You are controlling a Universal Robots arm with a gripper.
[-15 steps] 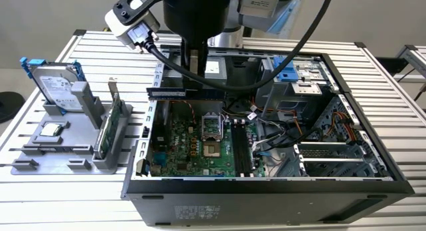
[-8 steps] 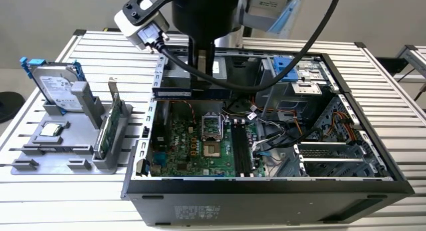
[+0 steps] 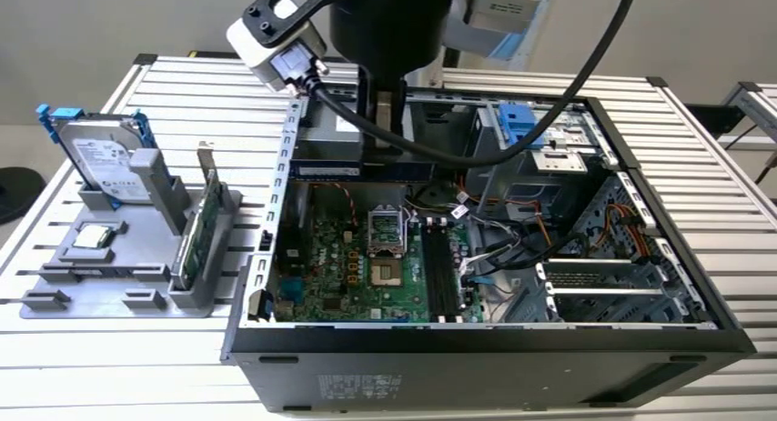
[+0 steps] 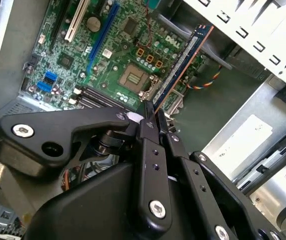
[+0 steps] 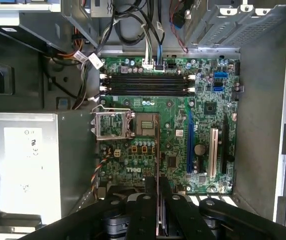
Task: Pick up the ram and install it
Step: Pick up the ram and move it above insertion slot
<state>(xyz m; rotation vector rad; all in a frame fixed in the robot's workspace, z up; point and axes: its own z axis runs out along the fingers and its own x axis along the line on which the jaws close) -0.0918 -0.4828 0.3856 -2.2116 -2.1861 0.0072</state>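
Pincer (image 4: 150, 114) grips the ram (image 4: 183, 62) near its middle above the motherboard (image 4: 117, 55).

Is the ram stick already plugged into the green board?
No, in the second wrist view the ram is clamped between the fingers, held up off the green board.
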